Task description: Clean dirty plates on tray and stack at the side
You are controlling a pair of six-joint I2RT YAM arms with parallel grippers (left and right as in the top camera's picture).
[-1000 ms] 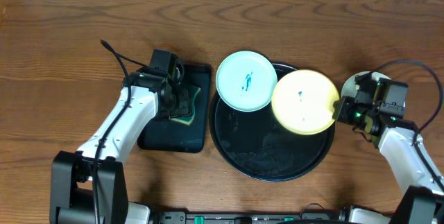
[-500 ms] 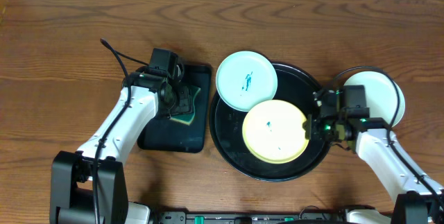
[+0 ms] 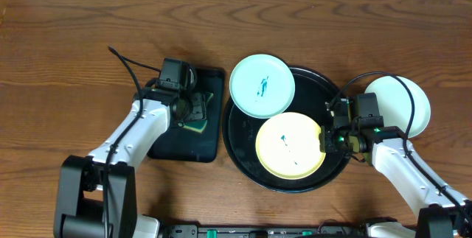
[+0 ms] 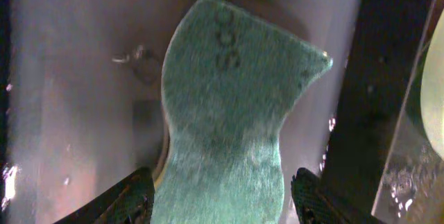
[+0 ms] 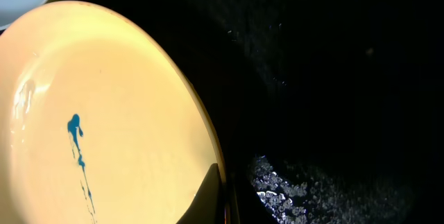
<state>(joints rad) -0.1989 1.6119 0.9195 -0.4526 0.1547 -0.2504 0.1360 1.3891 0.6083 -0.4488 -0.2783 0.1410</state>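
Yellow plate point(image 3: 290, 146) lies in the round black tray point(image 3: 240, 144), teal streak unwiped, with the right tool point(image 3: 330, 141) at its rim. One mint plate point(image 3: 262, 85) sits smudged on the tray's far rim. One pale plate point(image 3: 402, 104) lies clean by the bench's right edge.

Left wrist: the left tool point(image 4: 222, 193) straddles the sponge point(image 4: 232, 113), and I can't tell if it grips.

Right wrist: the tool nips the yellow rim.

Two to wash, I'd say.

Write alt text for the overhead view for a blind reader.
Seen from above, the right pincer grips the right edge of a teal-smudged yellow plate lying on a round black tray. A smudged mint plate overlaps the tray's upper-left rim, a pale plate sits beside the tray, and the left pincer is at a green sponge.
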